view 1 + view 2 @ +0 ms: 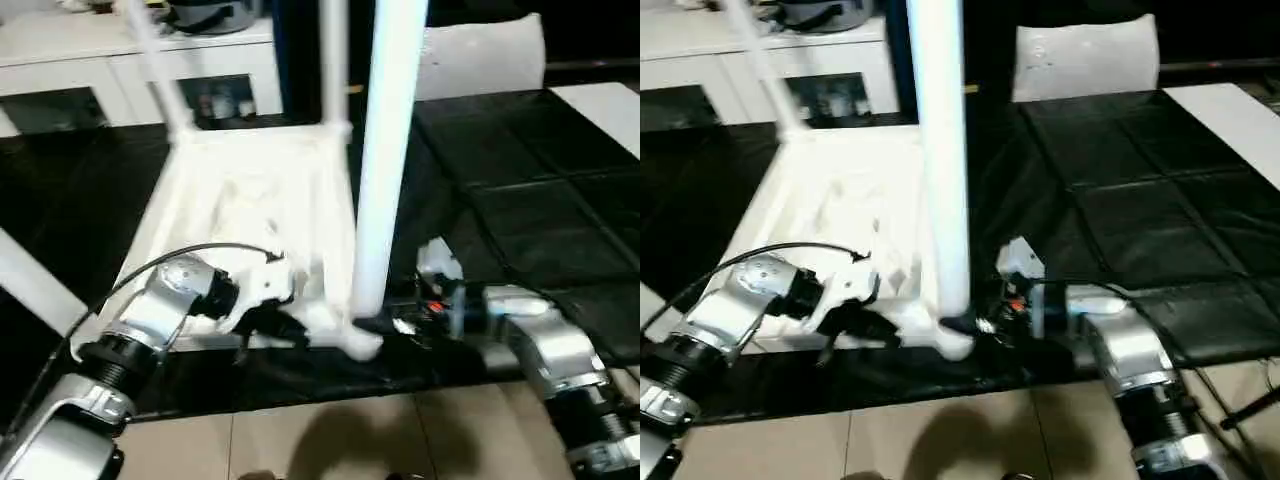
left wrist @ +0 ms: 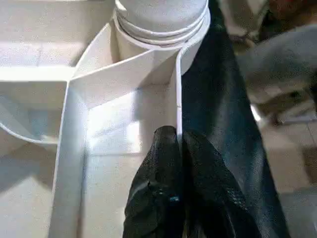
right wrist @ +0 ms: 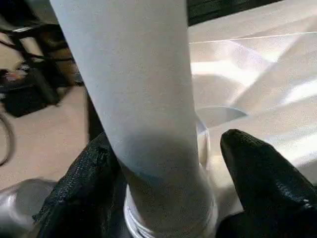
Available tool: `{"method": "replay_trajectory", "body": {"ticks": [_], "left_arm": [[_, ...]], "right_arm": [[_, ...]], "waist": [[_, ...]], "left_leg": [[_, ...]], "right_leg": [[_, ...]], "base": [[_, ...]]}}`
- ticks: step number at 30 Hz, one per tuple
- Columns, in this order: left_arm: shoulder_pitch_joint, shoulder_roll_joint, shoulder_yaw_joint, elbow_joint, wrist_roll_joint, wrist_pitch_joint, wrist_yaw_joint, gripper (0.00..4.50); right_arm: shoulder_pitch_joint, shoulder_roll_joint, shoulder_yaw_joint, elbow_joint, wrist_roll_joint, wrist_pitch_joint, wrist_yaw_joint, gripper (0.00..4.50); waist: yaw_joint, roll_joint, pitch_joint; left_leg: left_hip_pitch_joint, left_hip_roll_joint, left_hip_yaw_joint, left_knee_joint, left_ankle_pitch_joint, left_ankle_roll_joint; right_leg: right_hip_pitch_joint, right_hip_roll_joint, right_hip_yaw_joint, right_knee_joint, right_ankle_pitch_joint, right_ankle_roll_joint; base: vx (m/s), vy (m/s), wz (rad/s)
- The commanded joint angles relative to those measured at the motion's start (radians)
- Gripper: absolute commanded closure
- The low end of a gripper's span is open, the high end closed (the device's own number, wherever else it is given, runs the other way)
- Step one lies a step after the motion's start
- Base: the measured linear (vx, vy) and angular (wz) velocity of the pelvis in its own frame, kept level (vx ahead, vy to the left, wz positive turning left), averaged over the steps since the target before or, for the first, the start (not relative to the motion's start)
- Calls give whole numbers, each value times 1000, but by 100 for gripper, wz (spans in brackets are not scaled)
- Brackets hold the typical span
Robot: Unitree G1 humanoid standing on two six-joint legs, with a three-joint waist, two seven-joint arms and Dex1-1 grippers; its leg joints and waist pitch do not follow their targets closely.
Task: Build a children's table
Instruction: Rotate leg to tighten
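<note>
The left gripper (image 1: 268,322) is pinching the near rim of the upturned tabletop (image 1: 250,200), fingers (image 2: 168,188) closed flat on the thin wall, steadying it on the black work table (image 1: 520,170). Just to its right, the near leg (image 1: 385,150) is standing upright in the corner socket (image 1: 355,340), long axis vertical, with the right gripper (image 3: 168,198) straddling its base, jaws standing wide and seemingly not clamping. The right wrist view is revealing clearance beside one finger, which the head views are hiding.
</note>
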Motion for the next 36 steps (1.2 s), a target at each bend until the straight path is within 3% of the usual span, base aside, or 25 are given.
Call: {"method": "replay_trajectory", "body": {"ticks": [1, 7, 14, 21, 24, 27, 28, 29, 31, 32, 33, 34, 35, 36], "left_arm": [[-19, 5, -51, -5, 12, -26, -72, 450], [-29, 19, -63, 9, 20, -55, -104, 450], [-37, 20, -65, 26, 18, -67, -106, 450], [-32, 4, -49, 32, 14, -39, -69, 450], [-27, -30, -15, 26, -3, 20, 2, 450], [-29, -70, 14, 28, -18, 67, 70, 450], [-41, -112, 37, 40, -17, 112, 155, 450], [-41, -112, 37, 40, -17, 112, 155, 450], [-63, -172, 63, 66, -9, 160, 269, 450], [-74, -196, 73, 80, -3, 177, 318, 450], [-83, -219, 85, 91, -1, 196, 361, 450], [-91, -238, 94, 98, -1, 212, 395, 450], [-111, -285, 123, 115, 0, 249, 488, 450], [-114, -292, 128, 117, 0, 256, 503, 450]], "right_arm": [[-24, -10, 7, -20, 21, 16, 27, 128], [-33, -37, 43, -28, 44, 62, 101, 186], [-32, -38, 51, -37, 45, 83, 125, 244], [-8, -11, 27, -74, 96, 120, 95, 255], [0, 37, 13, -64, 45, 81, -31, 255], [-6, 83, 9, -35, -11, 61, -155, 255], [-23, 138, -4, 6, -58, 45, -293, 256], [-23, 138, -4, 6, -58, 45, -293, 256], [-44, 205, -23, 43, -94, 57, -449, 260], [-54, 229, -29, 58, -108, 65, -511, 261], [-65, 251, -37, 75, -122, 67, -571, 261], [-74, 269, -46, 89, -132, 69, -620, 261], [-100, 309, -64, 126, -156, 87, -729, 261], [-104, 315, -66, 132, -161, 89, -745, 261]], "waist": [[-2, -11, -65], [0, -17, -66], [2, -15, -66], [7, -14, -66], [4, -13, -64], [-11, -15, -54], [-20, -14, -51], [-20, -14, -51], [-57, -15, -49], [-65, -9, -50], [-73, -10, -49], [-91, -7, -54], [-97, -6, -56], [-107, -3, -56]], "left_leg": [[0, 54, -14, -71, -170, 81], [0, 53, -14, -70, -150, 79], [-1, 51, -14, -69, -148, 74], [-2, 51, -13, -69, -144, 73], [-1, 49, -13, -70, -156, 57], [5, 36, -13, -68, -204, 35], [9, 34, -14, -67, -217, 24], [9, 34, -14, -67, -217, 24], [2, 27, -24, -65, -275, 14], [6, 28, -24, -64, -282, 13], [6, 26, -24, -64, -288, 17], [0, 30, -29, -68, -290, 28], [-2, 32, -31, -69, -288, 32], [-2, 35, -30, -70, -284, 34]], "right_leg": [[60, -71, 63, -63, -364, -121], [60, -70, 63, -64, -374, -107], [59, -69, 61, -67, -397, -97], [59, -70, 61, -67, -396, -91], [57, -70, 58, -72, -428, -83], [53, -68, 45, -95, -559, -37], [48, -68, 40, -104, -596, -21], [48, -68, 40, -104, -596, -21], [56, -63, 18, -118, -643, 27], [54, -61, 17, -118, -634, 26], [53, -61, 15, -123, -627, 27], [61, -64, 16, -117, -573, 7], [64, -66, 18, -114, -553, 0], [60, -65, 20, -112, -518, -25]], "base": [[0, 0, 0], [0, 0, 0], [0, 0, 0], [0, 0, 0], [0, 0, 0], [0, 0, 0], [0, 0, 0], [0, 0, 0], [0, 0, 0], [0, 0, 0], [0, 0, 0], [0, 0, 0], [0, 0, 0], [0, 0, 0]]}}
